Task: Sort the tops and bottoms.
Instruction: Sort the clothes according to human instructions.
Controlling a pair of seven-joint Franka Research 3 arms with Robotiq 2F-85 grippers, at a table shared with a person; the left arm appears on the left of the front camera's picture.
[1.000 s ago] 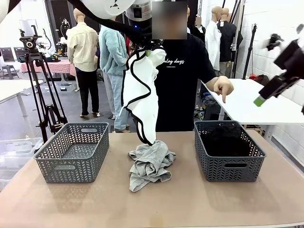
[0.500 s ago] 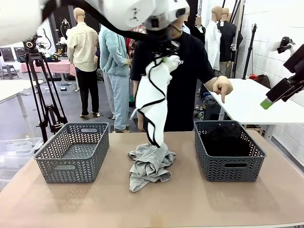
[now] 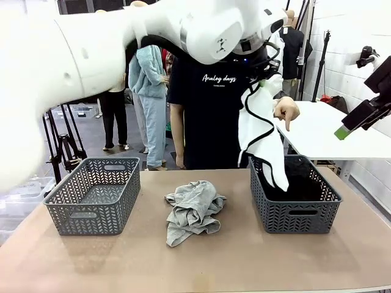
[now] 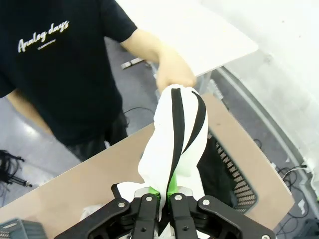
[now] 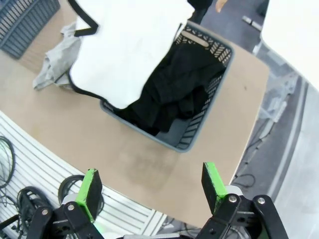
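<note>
We are watching the left tool (image 3: 263, 80) carry the white garment (image 3: 259, 131) across. A second ago it was hanging above the grey garment (image 3: 192, 210) at the middle of the worktop (image 3: 244, 262), and now it is dangling over the right basket (image 3: 293, 215), near the worktop's right edge. Its lower end is reaching down past the basket's rim. The left tool is clamping tight on the top fold of the cloth, which in the left wrist view is rising between its green pads (image 4: 166, 191). The person's hand (image 3: 286, 111) is pointing a finger down at that same basket, just beside the hanging cloth.

We are judging that the carry is nearly finished and that letting go is the step now at hand. The cloth is hanging over the basket's left half, so it may drape across the rim instead of dropping fully inside.

The right basket is already holding black clothing (image 5: 174, 94), bunched on its floor. The left basket (image 3: 91, 209), near the worktop's left edge, is showing a bare floor. The grey garment is lying crumpled between the two baskets, not yet sorted. The right tool (image 3: 342, 128) is hovering high off the right edge, its fingers spread wide and holding nothing (image 5: 149, 186).
</note>
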